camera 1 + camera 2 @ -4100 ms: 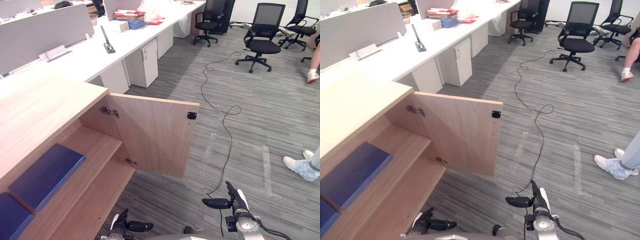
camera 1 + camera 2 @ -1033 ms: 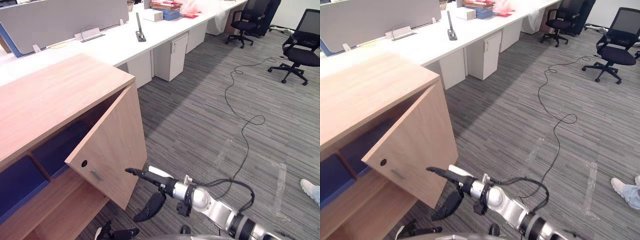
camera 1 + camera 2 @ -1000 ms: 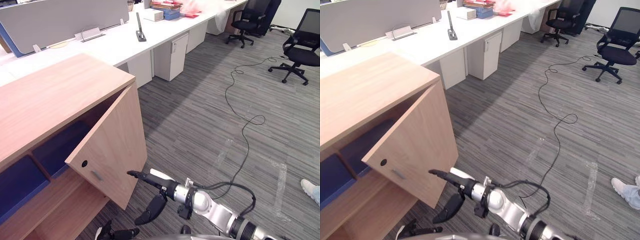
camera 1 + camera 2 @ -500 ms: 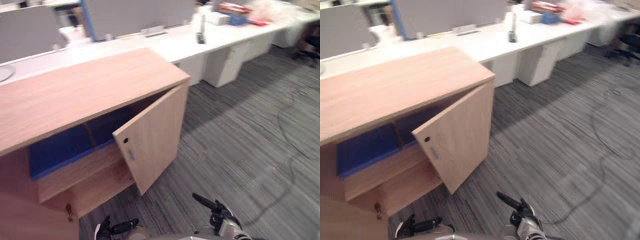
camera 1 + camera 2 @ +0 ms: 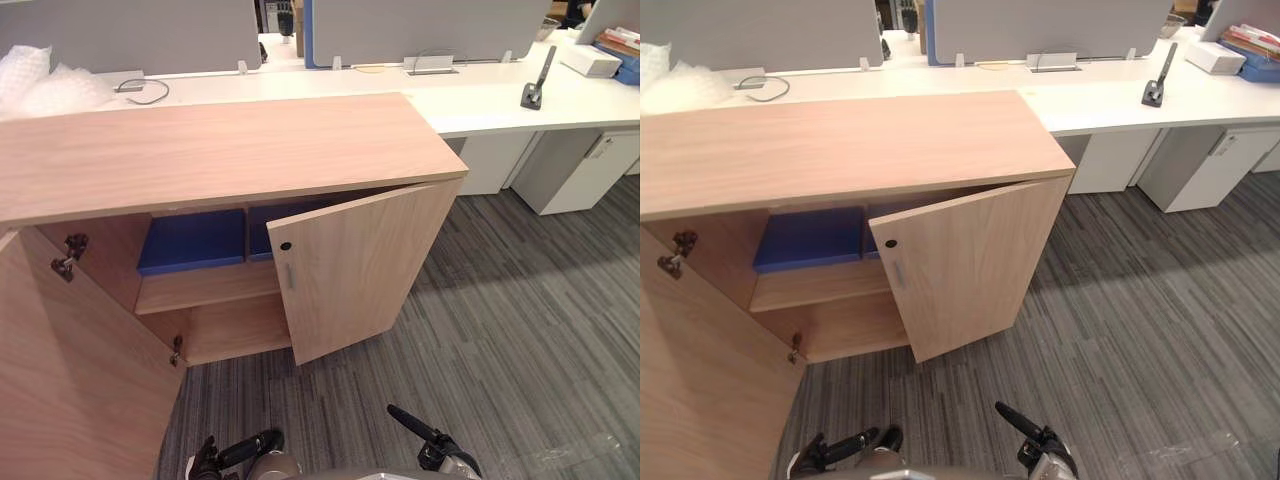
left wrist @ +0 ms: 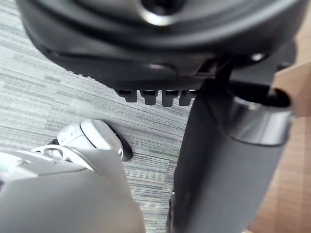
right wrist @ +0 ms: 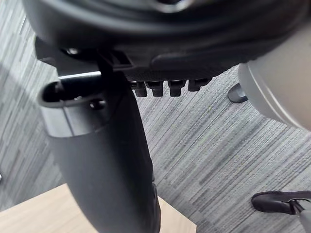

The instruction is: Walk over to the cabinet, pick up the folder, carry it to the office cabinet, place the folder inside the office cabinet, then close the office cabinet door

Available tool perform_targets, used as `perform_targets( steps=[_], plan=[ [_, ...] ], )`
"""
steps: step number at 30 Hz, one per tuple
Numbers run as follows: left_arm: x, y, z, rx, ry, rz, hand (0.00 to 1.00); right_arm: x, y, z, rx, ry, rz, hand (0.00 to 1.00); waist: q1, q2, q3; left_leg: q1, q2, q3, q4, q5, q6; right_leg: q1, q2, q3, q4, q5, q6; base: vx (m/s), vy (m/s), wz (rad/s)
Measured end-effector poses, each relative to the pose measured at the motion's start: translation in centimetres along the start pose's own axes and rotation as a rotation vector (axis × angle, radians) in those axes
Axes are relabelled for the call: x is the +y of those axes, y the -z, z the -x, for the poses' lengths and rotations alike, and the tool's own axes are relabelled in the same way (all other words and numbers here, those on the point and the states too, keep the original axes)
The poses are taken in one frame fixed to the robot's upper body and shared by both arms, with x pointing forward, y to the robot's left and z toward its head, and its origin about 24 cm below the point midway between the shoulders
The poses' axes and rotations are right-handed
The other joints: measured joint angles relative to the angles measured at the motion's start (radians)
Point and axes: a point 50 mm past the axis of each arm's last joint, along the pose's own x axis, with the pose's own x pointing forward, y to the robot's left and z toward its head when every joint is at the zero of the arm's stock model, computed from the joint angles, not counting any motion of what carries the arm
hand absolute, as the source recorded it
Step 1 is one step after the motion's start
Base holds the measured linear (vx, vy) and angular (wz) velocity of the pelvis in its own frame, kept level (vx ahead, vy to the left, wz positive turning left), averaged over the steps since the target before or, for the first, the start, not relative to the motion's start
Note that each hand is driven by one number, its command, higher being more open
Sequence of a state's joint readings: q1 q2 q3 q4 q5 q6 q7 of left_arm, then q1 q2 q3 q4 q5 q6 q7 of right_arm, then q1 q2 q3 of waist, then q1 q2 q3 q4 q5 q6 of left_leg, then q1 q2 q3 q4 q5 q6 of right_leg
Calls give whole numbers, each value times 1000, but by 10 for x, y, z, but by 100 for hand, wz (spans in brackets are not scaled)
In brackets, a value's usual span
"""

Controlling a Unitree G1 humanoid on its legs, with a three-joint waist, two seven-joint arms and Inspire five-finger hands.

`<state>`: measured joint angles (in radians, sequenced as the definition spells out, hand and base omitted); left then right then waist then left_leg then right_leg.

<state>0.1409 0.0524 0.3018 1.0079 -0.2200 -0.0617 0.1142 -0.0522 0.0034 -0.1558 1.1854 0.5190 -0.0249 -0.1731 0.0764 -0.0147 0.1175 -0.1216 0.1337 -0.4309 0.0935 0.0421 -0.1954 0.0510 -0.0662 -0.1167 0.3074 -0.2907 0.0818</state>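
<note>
**Door left ajar, hand drawn back**

The view has swung round, and the office cabinet [image 5: 230,150] is now seen from the front. Its right door [image 5: 360,270], wide open four seconds ago, is left ajar ahead of the right hand [image 5: 428,445] and well apart from it. A second ago that hand was at the door's edge. It and the left hand [image 5: 240,452] are held spread, with nothing in them. The blue folder [image 5: 195,242] is seen on the upper shelf [image 5: 205,285], beyond the door.
</note>
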Motion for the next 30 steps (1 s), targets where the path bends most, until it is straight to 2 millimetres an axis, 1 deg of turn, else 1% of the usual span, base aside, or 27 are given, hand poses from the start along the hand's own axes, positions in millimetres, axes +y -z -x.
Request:
perform_targets(
  steps=[1,2,3,4,5,6,7,8,9,10,11,12,13,14,15,16,17,19,20,21,23,25,29,30],
  plan=[
    [0,-3,0,-14,-6,19,100,-1,0,0,-3,3,-16,100,-9,-10,5,-15,-2,27,-2,27,12,9,-7,-42,-1,1,-4,-63,-48,92],
    [0,-7,0,-30,-8,33,100,-1,-1,0,-8,6,-26,100,-17,-18,4,-36,-3,84,-2,49,40,9,-15,-84,-3,4,-11,-90,-30,127],
    [-3,-15,-1,-59,-8,76,100,-1,0,0,-9,14,-43,100,-28,-34,12,-96,13,234,85,12,81,4,-32,-141,-6,10,-21,-85,4,120],
    [-5,-18,-1,-69,-13,127,100,-2,-1,0,-12,22,-56,100,-29,-31,15,-160,55,404,289,-60,113,8,-42,-179,-6,11,-21,-57,32,99],
    [-5,-17,-1,-69,-18,136,100,-4,-2,0,-14,29,-61,100,-29,-30,15,-174,80,475,383,-105,132,13,-45,-192,-7,13,-18,-9,80,80],
    [-5,-14,0,-63,-20,136,100,-8,-4,0,-24,40,-79,100,-33,-19,17,-167,122,603,514,-197,150,31,-57,-226,-6,15,-13,29,149,73],
    [-6,-13,0,-61,-16,138,100,-12,-5,0,-31,54,-118,100,-37,-7,18,-155,144,683,561,-250,165,39,-69,-257,2,15,-10,53,241,101],
    [-12,-11,1,-60,-2,143,100,-19,-8,0,-46,73,-179,100,-40,23,14,-157,148,760,550,-283,197,37,-75,-281,30,5,10,47,232,92],
    [-13,-12,1,-65,2,143,100,-22,-9,0,-50,82,-215,100,-44,22,19,-157,116,756,523,-286,198,28,-89,-279,37,-7,14,26,225,121],
    [-14,-16,-1,-74,12,120,100,-23,-2,0,-26,93,-277,100,-55,-12,15,-148,22,724,419,-233,217,27,-109,-250,6,-24,0,-2,103,158],
    [-13,-17,-2,-72,20,83,100,-25,10,1,13,105,-319,100,-84,-51,3,-107,-54,729,309,-210,225,51,-127,-237,-74,8,-20,-13,44,163],
    [-12,-15,-2,-63,17,85,100,-28,10,1,13,115,-347,100,-90,-40,1,-105,-41,765,347,-236,233,72,-138,-262,-93,31,12,18,10,122],
    [-13,-4,0,-23,8,108,100,-42,2,0,-12,150,-391,100,-84,3,3,-83,-28,754,357,-246,225,93,-130,-281,-91,36,23,60,92,60],
    [-14,-3,-1,-14,5,106,100,-46,1,0,-15,162,-412,100,-83,7,11,-54,-60,748,310,-228,231,109,-146,-288,-102,49,16,85,173,48],
    [-12,-1,-1,-7,1,102,100,-47,4,1,-7,171,-428,100,-83,2,6,-13,-105,745,202,-176,241,113,-168,-290,-119,79,1,69,153,37],
    [-12,0,-1,-3,2,99,100,-48,6,1,-2,173,-431,100,-83,3,4,6,-122,741,148,-149,245,113,-171,-291,-126,97,-2,54,112,32],
    [-13,3,0,8,5,91,100,-49,7,2,-7,176,-439,100,-86,4,1,42,-148,733,45,-97,249,113,-175,-292,-143,131,4,64,63,25],
    [-13,6,0,21,10,91,100,-48,9,2,0,176,-469,100,-89,0,1,106,-168,716,-93,-24,251,128,-168,-299,-165,170,11,96,55,25],
    [-11,5,0,19,12,88,100,-47,13,2,10,177,-477,100,-88,-7,5,146,-173,706,-149,4,252,146,-162,-303,-165,178,9,72,35,29],
    [-9,5,-1,20,13,81,100,-48,16,3,20,182,-484,100,-91,-19,5,180,-178,689,-181,18,249,170,-163,-316,-164,180,8,41,20,28],
    [-7,4,-1,18,11,74,100,-45,22,3,34,183,-507,100,-89,-31,-1,192,-180,678,-180,18,249,187,-162,-326,-161,181,6,34,-1,23],
    [-6,4,-1,18,13,79,100,-45,23,4,35,183,-527,100,-91,-36,-1,203,-183,667,-180,18,248,203,-160,-330,-161,181,6,13,-11,16],
    [-2,8,-1,39,-15,175,100,-48,21,4,22,186,-553,100,-91,-25,3,211,-187,662,-186,18,245,215,-162,-343,-165,182,6,-34,-15,3],
    [-1,11,-1,49,-25,209,100,-50,20,3,17,188,-561,100,-91,-18,7,211,-187,662,-187,19,245,216,-161,-344,-166,182,6,-38,-11,-2]
  ],
)
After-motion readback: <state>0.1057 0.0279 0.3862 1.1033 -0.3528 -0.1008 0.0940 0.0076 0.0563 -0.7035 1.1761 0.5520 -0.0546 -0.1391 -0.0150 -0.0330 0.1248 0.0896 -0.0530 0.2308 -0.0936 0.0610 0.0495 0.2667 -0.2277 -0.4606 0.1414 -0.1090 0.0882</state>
